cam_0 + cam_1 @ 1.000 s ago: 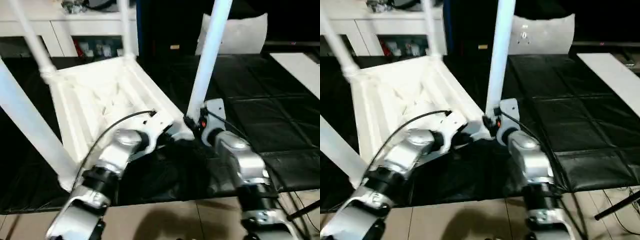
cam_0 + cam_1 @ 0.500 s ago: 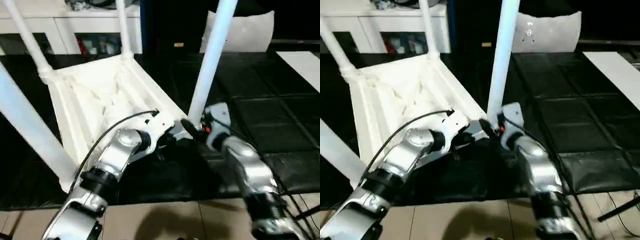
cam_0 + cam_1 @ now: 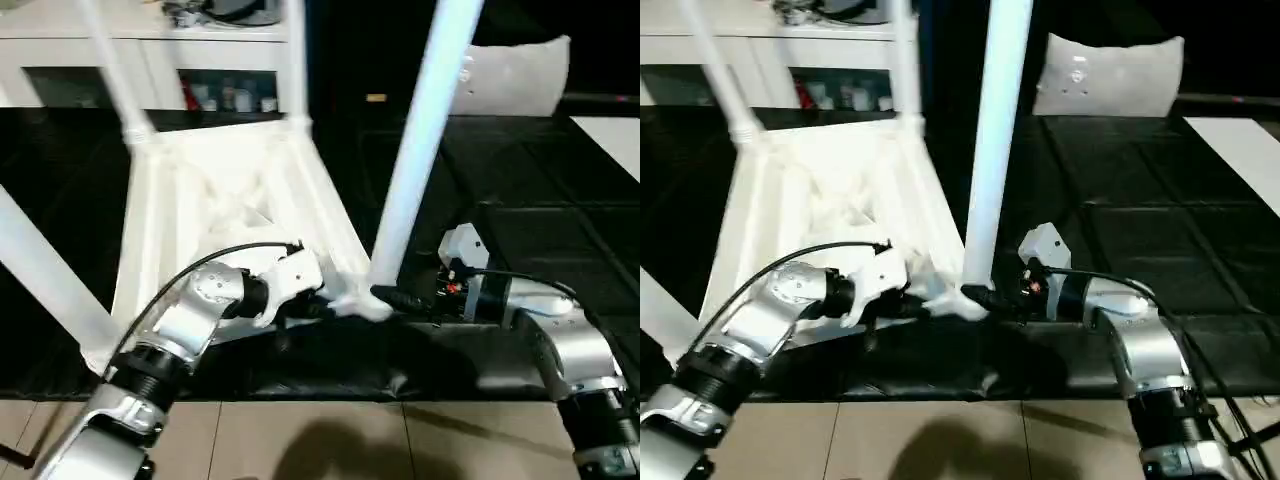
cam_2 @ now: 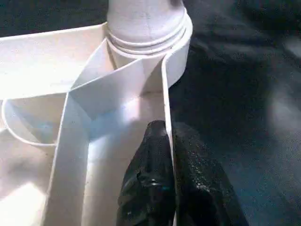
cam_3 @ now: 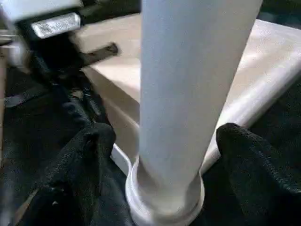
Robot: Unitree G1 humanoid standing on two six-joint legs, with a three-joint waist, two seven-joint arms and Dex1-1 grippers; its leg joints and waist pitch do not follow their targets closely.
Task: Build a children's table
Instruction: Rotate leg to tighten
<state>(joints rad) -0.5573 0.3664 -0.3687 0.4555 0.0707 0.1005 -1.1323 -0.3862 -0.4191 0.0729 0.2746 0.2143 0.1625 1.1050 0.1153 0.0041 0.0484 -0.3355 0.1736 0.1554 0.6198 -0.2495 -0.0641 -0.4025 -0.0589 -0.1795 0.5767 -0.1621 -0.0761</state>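
The children's table lies upside down on the black mat, its ribbed white top point(image 3: 225, 205) facing up with white legs standing in the corner sockets. The near right leg point(image 3: 420, 150) rises from its round socket point(image 4: 146, 28). My left gripper point(image 4: 170, 134) is shut on the thin rim wall of the top, just beside that socket. From the right, my right gripper point(image 5: 169, 141) reaches in at the base of the same leg point(image 5: 188, 94). It is open, and its fingers point(image 5: 89, 155) stand on either side of the leg with a gap to it.
White cabinets point(image 3: 90, 70) line the back edge. A white cushion-like shape point(image 3: 515, 75) leans at the back right, and a flat pale panel point(image 3: 615, 130) lies on the far right of the black mat point(image 3: 560, 220). Tiled floor point(image 3: 300, 440) runs along the near edge.
My right gripper has opened wider around the near right leg's base, and that arm has swung lower and out to the right. The left gripper keeps its hold. The camera has shifted.
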